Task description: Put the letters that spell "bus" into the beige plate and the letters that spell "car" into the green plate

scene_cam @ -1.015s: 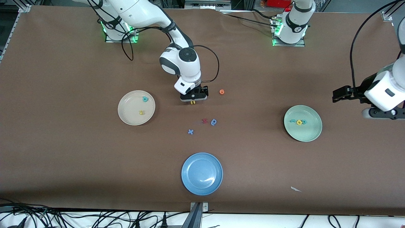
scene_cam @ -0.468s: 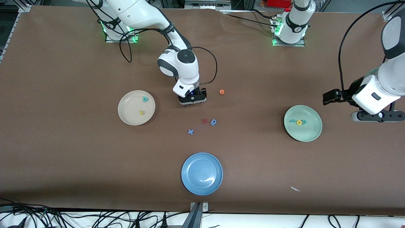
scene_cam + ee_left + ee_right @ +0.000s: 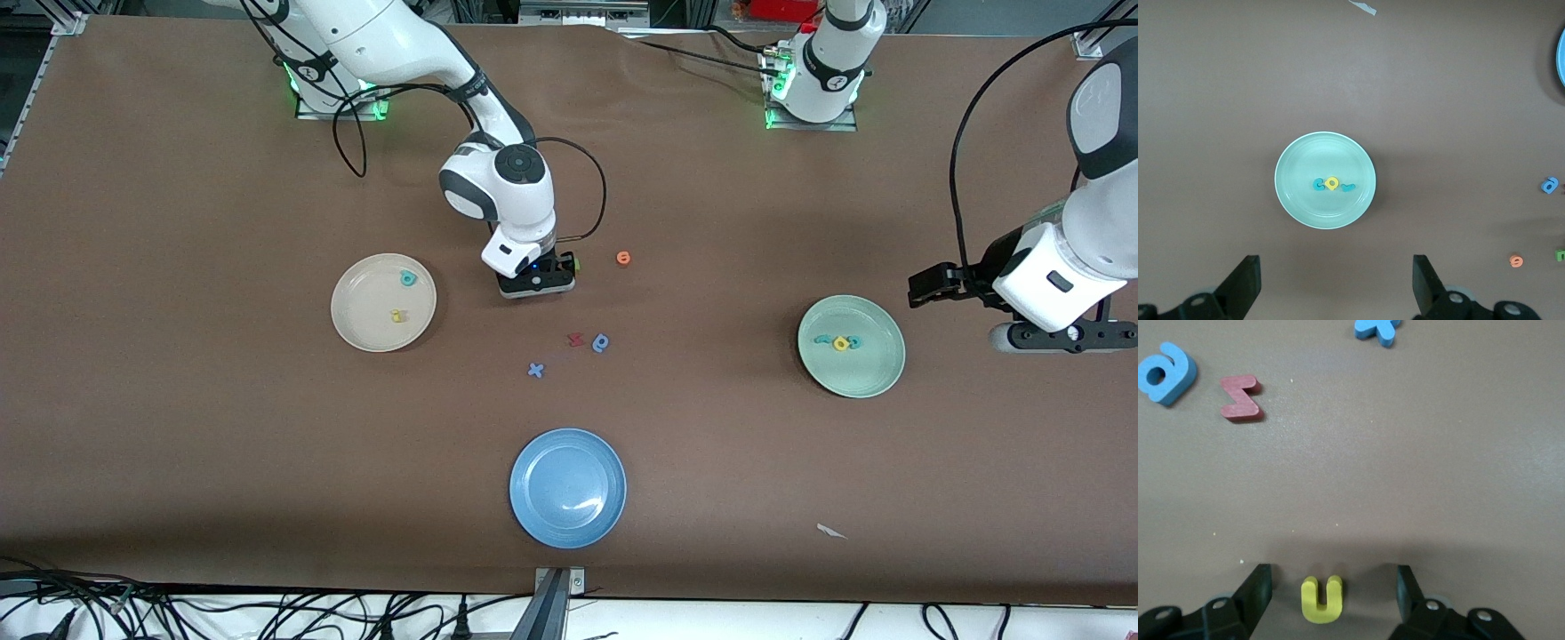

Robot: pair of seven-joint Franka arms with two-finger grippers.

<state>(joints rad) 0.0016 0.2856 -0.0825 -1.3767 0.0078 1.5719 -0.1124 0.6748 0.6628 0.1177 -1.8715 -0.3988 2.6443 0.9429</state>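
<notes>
Yellow "u" between spread right gripper, "car" letters in green plate, left gripper spread.

Even, bright overhead light; soft shadows pool beside the plates and under the arms. A white glare streak sits on the blue plate. All views are sharp.

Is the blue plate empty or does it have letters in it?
Empty. The blue plate shows only bare blue surface in the front view; no letters lie in it.
</notes>
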